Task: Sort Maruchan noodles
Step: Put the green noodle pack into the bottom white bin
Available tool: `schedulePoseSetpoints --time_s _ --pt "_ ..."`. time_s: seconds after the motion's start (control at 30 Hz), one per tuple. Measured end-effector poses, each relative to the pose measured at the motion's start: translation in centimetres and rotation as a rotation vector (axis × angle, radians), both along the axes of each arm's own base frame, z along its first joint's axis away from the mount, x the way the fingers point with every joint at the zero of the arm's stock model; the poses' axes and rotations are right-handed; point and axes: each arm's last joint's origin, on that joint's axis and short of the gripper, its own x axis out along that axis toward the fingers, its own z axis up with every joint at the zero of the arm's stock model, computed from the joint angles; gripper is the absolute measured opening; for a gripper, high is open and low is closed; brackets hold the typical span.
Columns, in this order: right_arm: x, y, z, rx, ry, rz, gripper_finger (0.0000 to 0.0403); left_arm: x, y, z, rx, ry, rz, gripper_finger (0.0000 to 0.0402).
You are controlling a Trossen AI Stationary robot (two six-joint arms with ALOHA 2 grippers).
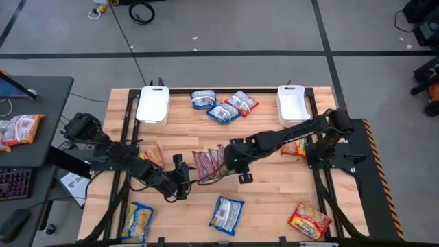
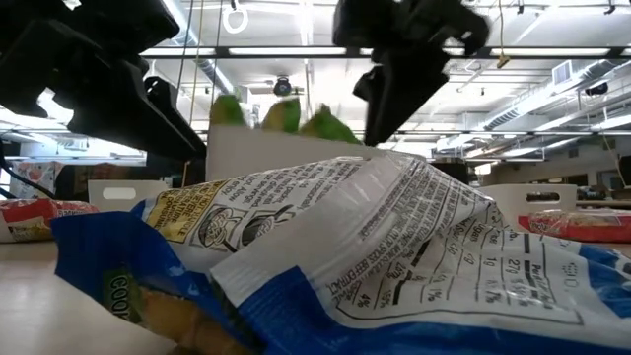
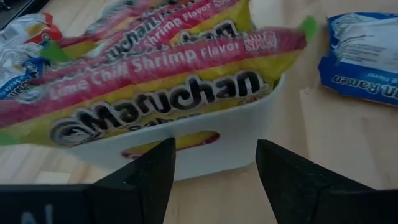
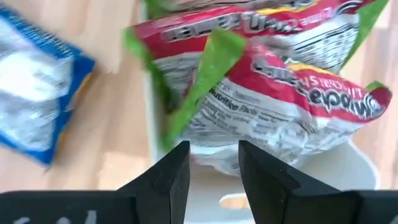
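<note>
Left tool (image 3: 214,146) released, fingers (image 3: 152,171) part open, low over the counter (image 1: 274,199) just short of the end wall of a white tray (image 3: 106,152) with a slot handle. The tray sits mid-counter between the two tools and is stuffed with pink-and-yellow noodle packets (image 3: 161,62). Readable on them: "Maruchan" in big dark letters and "Lime Chili Shrimp Flavor" in white on the pink band.

Right tool (image 4: 214,149) is at the tray's opposite end, above the packets and not yet at the rim. From that side the packets show green edges and a back panel of small print, too fine to read.

Blue packet (image 3: 360,56) flat on the counter near the tray, "Ramen" legible. It lies right in front of the low camera - nutrition table and cooking drawings show, "COOK" on the blue edge.

The rest are loose on the counter, print unreadable:
- back cluster (image 1: 223,106) of three, two blue-white and one red, between two more white trays (image 1: 152,104)
- orange packet (image 1: 152,154) by the left arm
- another orange one (image 1: 295,147) partly under the right arm
- yellow packet (image 1: 139,219) at the front left
- red-orange packet (image 1: 310,221) at the front right
</note>
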Motion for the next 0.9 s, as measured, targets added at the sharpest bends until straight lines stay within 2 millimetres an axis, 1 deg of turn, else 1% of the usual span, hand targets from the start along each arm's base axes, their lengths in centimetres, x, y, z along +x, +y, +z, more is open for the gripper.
schedulePoseSetpoints --time_s 0.1,0.23,0.43,0.57,0.6,0.73,0.9 --pt "-0.8 0.3 0.1 -0.003 0.054 -0.019 0.0142 -0.1 0.1 -0.1 0.012 0.015 0.004 0.0226" --pt "-1.2 0.2 -0.1 -0.070 0.095 -0.063 0.0142 -0.2 0.2 -0.2 0.027 0.027 0.010 0.0226" --pt "-1.0 -0.3 -0.3 -0.167 0.081 -0.080 0.0142 -0.2 0.3 0.1 0.029 0.014 0.020 0.0226" --pt "-0.2 -1.5 -0.5 -0.265 0.038 -0.072 0.0142 0.1 0.9 0.2 0.028 0.009 0.051 0.0226" --pt "0.0 -2.0 -0.7 -0.274 0.045 -0.072 0.0142 0.3 1.2 0.2 0.026 0.009 0.063 0.0226" --pt "0.9 -3.1 -3.0 -0.234 0.115 -0.091 0.0142 0.8 2.1 0.2 0.004 0.013 0.087 0.0226" --pt "1.6 -2.9 -5.3 -0.206 0.175 -0.071 0.0142 1.3 2.7 0.3 -0.041 0.000 0.090 0.0226"
